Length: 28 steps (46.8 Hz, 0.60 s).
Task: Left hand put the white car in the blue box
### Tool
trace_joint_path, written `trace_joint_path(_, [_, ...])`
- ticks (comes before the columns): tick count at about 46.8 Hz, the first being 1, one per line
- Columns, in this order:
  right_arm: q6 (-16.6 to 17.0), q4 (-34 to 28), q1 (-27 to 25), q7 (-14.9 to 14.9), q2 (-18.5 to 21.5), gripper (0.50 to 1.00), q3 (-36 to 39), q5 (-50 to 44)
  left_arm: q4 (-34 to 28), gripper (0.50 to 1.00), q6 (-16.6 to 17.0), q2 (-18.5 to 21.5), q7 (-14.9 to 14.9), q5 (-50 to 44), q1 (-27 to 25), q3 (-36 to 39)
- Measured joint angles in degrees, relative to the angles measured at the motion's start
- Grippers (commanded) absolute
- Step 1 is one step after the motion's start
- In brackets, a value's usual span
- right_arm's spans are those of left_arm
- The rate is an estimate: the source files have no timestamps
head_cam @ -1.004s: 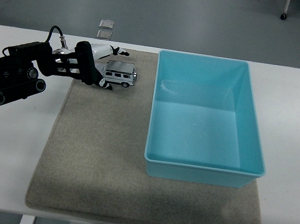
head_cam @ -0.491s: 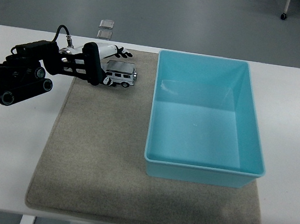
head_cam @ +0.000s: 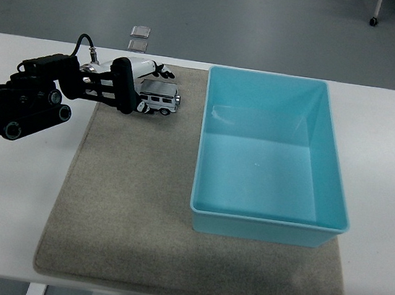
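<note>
My left robot hand (head_cam: 135, 81) reaches in from the left edge over the far left corner of the grey mat (head_cam: 139, 205), which lies on the white table (head_cam: 11, 181). The white car (head_cam: 158, 99) stands on its wheels on the mat there, its length running left to right, just left of the blue box (head_cam: 264, 218) and apart from it. My robot hand is right at the car's left end and far side: the white and black fingers (head_cam: 158, 69) lie along the far side of its roof, and a black part comes down by its left end. I cannot tell whether the fingers press on the car or only rest beside it. The box sits open on the right half of the mat.
</note>
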Motion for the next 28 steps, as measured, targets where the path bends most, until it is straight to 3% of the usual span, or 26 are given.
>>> trace_joint_path(13, [0.0, 0.0, 0.0, 0.0, 0.0, 0.936, 0.0, 0.0, 1.1, 0.786, 0.0, -0.1, 0.0, 0.6, 0.0, 0.1])
trace_joint_path(28, [0.0, 0.0, 0.0, 0.0, 0.0, 0.936, 0.0, 0.0, 1.2, 0.778, 0.0, -0.6, 0.0, 0.7, 0.1, 0.7])
